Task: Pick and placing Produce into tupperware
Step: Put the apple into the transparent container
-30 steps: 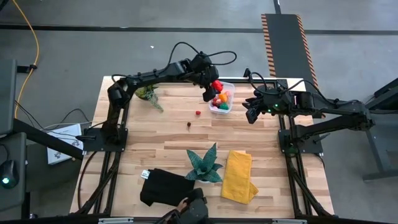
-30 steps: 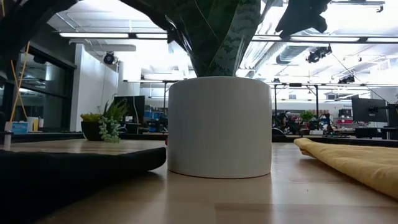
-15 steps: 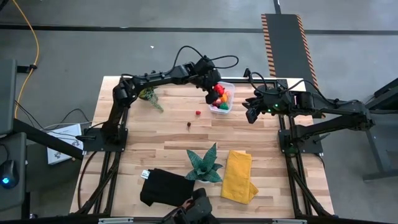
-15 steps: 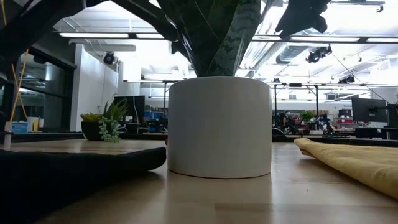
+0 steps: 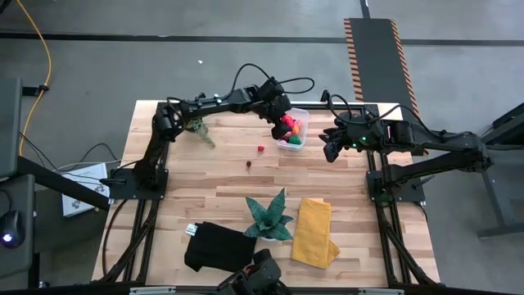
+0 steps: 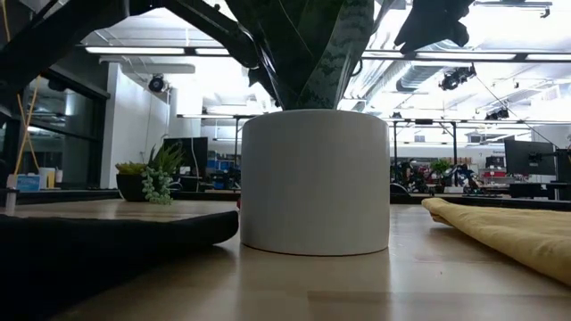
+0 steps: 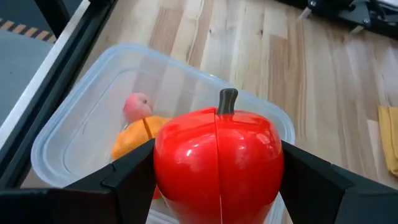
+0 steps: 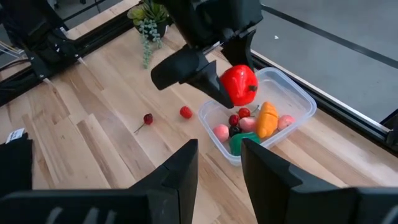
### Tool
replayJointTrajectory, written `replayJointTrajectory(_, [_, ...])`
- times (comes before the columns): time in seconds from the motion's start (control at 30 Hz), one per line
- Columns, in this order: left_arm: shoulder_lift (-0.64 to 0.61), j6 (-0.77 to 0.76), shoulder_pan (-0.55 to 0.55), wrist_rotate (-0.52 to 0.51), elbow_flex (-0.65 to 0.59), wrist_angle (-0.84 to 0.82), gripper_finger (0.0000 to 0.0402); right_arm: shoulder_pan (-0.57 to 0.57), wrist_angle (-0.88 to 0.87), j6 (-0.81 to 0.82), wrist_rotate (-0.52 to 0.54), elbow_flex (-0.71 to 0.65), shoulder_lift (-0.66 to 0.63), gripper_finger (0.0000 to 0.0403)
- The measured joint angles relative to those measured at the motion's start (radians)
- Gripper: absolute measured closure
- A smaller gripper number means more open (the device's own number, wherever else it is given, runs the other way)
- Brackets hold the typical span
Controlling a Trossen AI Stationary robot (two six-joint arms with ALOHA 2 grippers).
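Between your left gripper's (image 8: 233, 84) fingers (image 7: 130, 177) sits a red toy apple (image 7: 217, 158), clenched on both sides and held just above the clear tupperware (image 7: 74, 134) at the far side of the counter (image 5: 213, 176). Below those fingers the tub already holds an orange piece (image 8: 267, 118), pink pieces (image 8: 221, 132), a green one (image 8: 239, 143) and small dark red ones (image 8: 239, 116). Out on the counter, apart from the fingers and beside the tub, you have a small red piece (image 8: 185, 112) and a dark cherry (image 8: 147, 118) lying loose. Your right gripper (image 8: 217, 168) waits just beside the tub on its other side, its fingers (image 8: 177, 171) a little apart and grasping nothing.
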Motion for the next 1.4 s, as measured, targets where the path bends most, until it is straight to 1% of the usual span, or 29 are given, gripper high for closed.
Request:
replayJointTrajectory(0.47, [0.023,-0.004,-0.014,-0.027,0.001,0.016,0.0126,0.0,0.001,-0.001,0.0,0.0,0.0,0.029])
replayJointTrajectory(1.4, [0.028,0.011,-0.013,-0.042,0.001,-0.027,0.0125,0.0,0.005,0.001,-0.006,0.0,0.0,0.029])
